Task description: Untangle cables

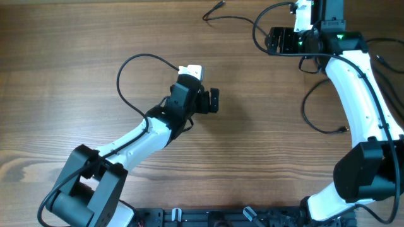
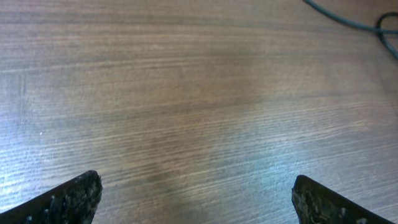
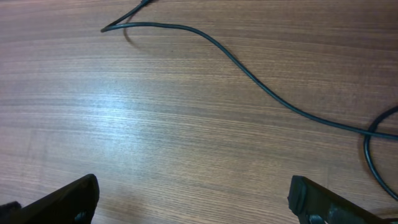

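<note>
One thin black cable (image 1: 235, 17) lies at the table's far edge, its plug end pointing up-right, and it curls toward my right gripper (image 1: 270, 41). The right wrist view shows this cable (image 3: 249, 71) crossing the wood ahead of the gripper (image 3: 189, 186), well clear of its open fingers (image 3: 71, 199). A second cable (image 1: 307, 113) curves beside the right arm and ends in a small plug. My left gripper (image 1: 213, 101) hovers open over bare wood at mid-table. In its wrist view, a cable (image 2: 348, 22) crosses only the far top right corner, far from the gripper (image 2: 196, 190).
A thicker black lead (image 1: 123, 79) loops out from the left arm to its wrist camera. The right arm's white links (image 1: 350, 82) sweep along the right side, over part of the second cable. The arm bases sit at the near edge.
</note>
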`<state>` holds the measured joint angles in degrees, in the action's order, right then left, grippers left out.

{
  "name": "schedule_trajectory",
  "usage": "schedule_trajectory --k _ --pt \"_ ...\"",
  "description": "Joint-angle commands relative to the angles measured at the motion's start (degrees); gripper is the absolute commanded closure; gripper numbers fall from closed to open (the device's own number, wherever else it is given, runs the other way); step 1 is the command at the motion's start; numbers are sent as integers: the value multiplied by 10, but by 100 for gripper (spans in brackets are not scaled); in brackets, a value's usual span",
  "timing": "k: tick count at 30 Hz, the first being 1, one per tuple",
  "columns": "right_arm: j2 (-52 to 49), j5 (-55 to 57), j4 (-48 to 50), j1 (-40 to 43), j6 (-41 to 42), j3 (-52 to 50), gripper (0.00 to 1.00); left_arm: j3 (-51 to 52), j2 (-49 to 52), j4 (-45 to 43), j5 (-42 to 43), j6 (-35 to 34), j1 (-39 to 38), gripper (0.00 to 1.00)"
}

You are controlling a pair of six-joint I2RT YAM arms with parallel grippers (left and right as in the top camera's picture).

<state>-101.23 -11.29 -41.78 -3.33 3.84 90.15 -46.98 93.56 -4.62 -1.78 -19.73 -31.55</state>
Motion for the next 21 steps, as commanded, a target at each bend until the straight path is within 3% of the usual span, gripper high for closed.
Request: schedule_trajectory --k 1,16,21 --pt "10 11 1 0 8 -5 0 1 3 19 -9 -7 -2 0" --pt "10 11 2 0 8 -5 0 1 -13 54 -20 0 -1 0" --pt "10 11 2 0 8 -5 0 9 -116 63 -140 0 0 0"
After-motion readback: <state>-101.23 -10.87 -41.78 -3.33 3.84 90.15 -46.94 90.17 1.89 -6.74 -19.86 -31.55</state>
